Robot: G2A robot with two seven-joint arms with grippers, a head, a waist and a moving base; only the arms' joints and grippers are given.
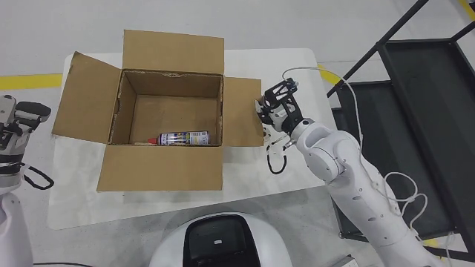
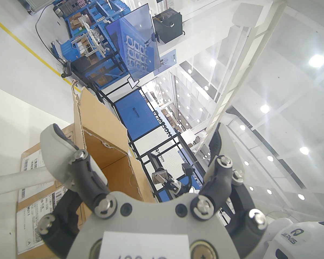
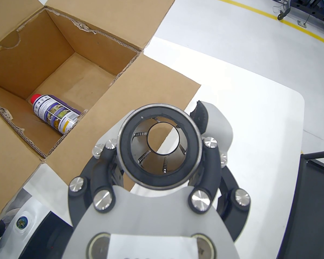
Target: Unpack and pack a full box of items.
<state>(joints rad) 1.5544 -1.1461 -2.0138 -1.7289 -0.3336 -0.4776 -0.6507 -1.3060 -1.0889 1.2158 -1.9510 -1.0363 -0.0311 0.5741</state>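
Top view: box (image 1: 172, 83) sits open mid-counter (image 1: 297, 63) with just one spray can (image 1: 183, 139) lying along its near wall, so I'd guess unpacking's done and repacking's under way. Meanwhile the right jaws are clamped on a metal cylinder (image 3: 151, 160) right of the box, and the left jaws are spread and empty off the left edge

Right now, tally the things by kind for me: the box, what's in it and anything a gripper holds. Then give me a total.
Cardboard box: 1, open on the table.
Spray can: 1, lying on its side in the box.
Black-rimmed metal cylinder: 1, held in the right gripper.
Total: 3
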